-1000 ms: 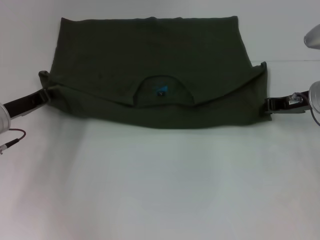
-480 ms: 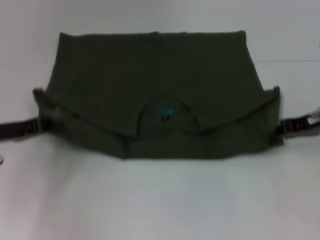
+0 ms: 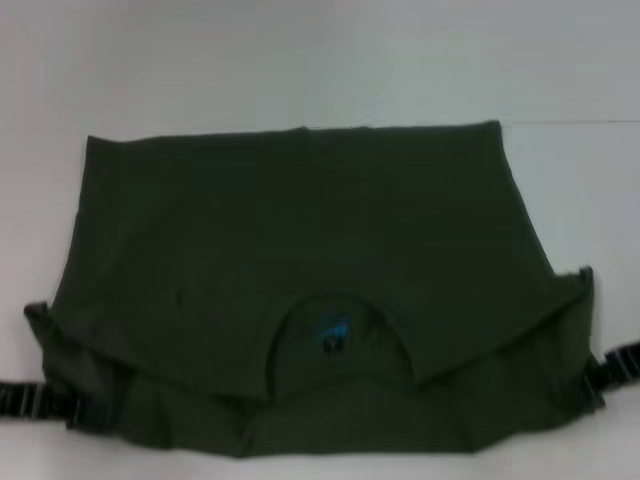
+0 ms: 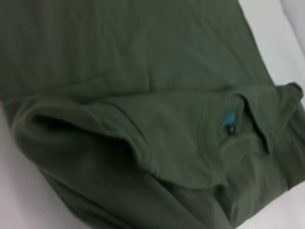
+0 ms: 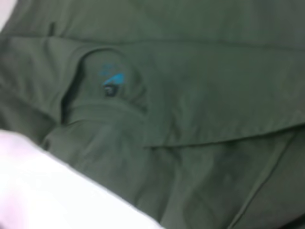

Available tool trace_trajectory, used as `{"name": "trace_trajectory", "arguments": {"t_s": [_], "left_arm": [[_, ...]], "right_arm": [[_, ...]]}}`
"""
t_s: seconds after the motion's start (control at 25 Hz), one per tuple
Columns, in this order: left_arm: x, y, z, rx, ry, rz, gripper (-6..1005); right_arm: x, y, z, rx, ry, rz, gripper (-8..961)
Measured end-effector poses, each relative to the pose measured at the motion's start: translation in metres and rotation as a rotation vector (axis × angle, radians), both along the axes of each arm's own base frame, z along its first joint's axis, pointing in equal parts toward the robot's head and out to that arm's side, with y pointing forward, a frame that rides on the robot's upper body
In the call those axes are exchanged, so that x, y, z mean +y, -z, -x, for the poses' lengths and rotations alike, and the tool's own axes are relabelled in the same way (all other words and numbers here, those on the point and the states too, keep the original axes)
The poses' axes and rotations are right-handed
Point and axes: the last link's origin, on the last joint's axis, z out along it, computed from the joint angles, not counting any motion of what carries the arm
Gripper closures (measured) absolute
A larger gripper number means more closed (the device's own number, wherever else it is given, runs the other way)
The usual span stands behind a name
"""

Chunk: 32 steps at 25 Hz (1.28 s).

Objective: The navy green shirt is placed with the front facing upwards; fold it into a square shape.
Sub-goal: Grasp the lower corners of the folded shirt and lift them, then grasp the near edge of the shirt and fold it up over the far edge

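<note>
White table (image 3: 300,60) carries the navy green shirt (image 3: 300,230), spread wide across the middle and reaching to the near edge of the head view. Shirt is doubled over: far edge straight, near part bunched into a thick fold, both side corners lifted off the table. Round collar (image 3: 338,335) sits near-centre on top of the fold, small blue label (image 3: 335,330) inside it; label also visible in left wrist view (image 4: 228,119) and right wrist view (image 5: 112,79). Left gripper (image 3: 85,405) is at the shirt's near left corner, right gripper (image 3: 600,375) at the near right corner; both probably pinching cloth, but fingers are hidden, so can't tell
</note>
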Motion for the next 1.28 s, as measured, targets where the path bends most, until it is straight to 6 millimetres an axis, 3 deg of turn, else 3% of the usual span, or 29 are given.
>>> {"name": "trace_trajectory", "arguments": {"t_s": [0.24,0.4,0.68,0.96,1.28], "left_arm": [[-0.008,-0.002,0.004,0.025,-0.008,0.047,970],[0.012,-0.015,-0.006,0.040,0.022,0.002,970],[0.068,-0.025,-0.029,0.105,-0.001,-0.110,970],[0.110,-0.026,-0.051,0.189,-0.020,-0.207,971],[0.146,-0.009,-0.060,0.320,-0.042,-0.326,971]], "right_arm": [[-0.016,-0.004,-0.004,0.081,0.004,0.030,894],[-0.008,-0.017,-0.004,0.148,0.015,-0.075,894],[0.034,-0.035,0.002,0.188,0.064,-0.356,895],[0.079,-0.045,0.022,0.223,0.052,-0.589,895],[0.109,-0.020,0.021,0.125,0.077,-0.748,893]]}}
